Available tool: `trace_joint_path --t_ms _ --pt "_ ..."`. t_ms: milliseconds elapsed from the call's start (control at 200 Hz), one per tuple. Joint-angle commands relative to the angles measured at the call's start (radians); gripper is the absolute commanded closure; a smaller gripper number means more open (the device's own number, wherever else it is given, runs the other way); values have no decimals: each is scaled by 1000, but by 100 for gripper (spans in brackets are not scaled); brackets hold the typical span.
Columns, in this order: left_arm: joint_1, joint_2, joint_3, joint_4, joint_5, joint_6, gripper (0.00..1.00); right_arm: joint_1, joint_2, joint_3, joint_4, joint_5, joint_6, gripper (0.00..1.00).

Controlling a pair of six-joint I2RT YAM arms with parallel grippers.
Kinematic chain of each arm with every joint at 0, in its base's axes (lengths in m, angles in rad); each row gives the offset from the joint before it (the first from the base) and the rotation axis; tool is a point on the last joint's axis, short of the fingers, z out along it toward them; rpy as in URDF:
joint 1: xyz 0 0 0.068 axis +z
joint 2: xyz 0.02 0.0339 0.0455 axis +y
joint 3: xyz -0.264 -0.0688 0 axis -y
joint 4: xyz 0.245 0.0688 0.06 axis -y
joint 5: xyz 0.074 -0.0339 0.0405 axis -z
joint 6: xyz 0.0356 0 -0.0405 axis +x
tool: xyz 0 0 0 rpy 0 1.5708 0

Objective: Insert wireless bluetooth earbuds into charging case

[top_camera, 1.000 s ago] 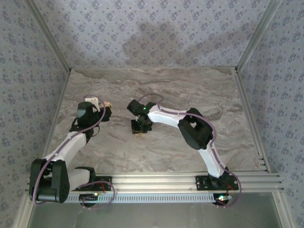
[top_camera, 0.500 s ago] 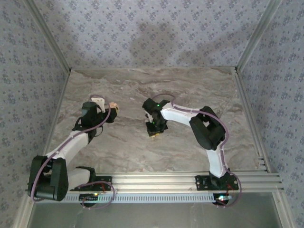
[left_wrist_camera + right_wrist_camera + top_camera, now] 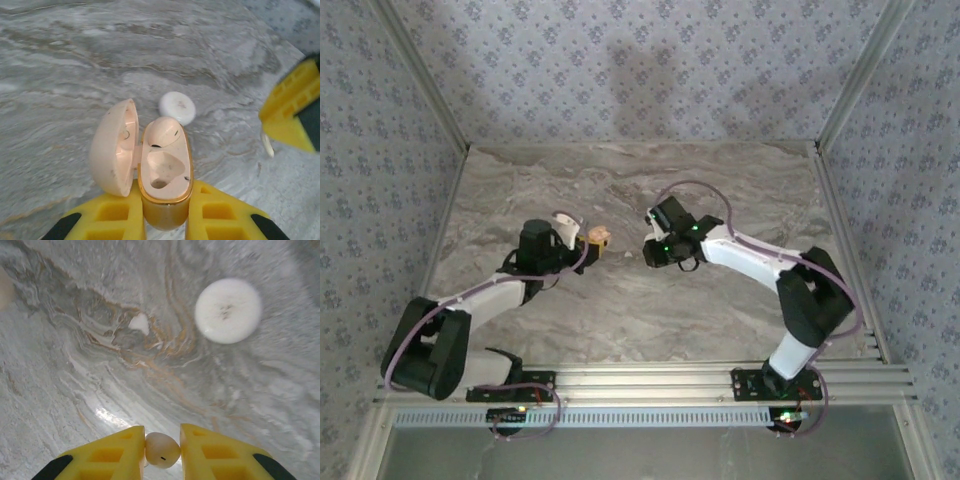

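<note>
blue-patterned walls on three sides, grey marbled table below. left arm and right arm both reach to mid-table, tips facing each other, near but apart.

left gripper: clamped on the case by its lower body, wells facing up at the wrist camera. lid swung open to the left. far well looks filled by a seated earbud (fairly sure, not certain). near well empty.

white disc: flat on the table just beyond the case, nothing touching it. cannot tell what it is.

right gripper: pinched shut on one earbud, caught at the very fingertips, with little of it between the pads.

risks from here, as i judge them:
- shallow pinch on a smooth, rounded bud. it could twist or squirt out on contact with the case rim, then roll off across the table.
- bud arriving at the wrong angle to the well. it would sit proud rather than drop in.
- fingers look wide beside the well. one may catch the open lid or nudge the seated earbud.
- a hard push down could tilt the case in the left grip.
</note>
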Motion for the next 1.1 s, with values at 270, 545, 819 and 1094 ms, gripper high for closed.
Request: trace_joint_path --t_ms 270,545,819,1094 --pt "-84 107 56 131 194 249 89 -37 -165 -54 183 -15 -104 74" --pt "-137 131 89 117 185 345 89 3 -184 -46 250 -42 -132 74" --pt "-153 114 93 138 159 350 89 72 -224 -94 307 -3 -156 74" --pt "-153 82 94 151 162 315 89 108 -245 -140 381 43 -147 74"
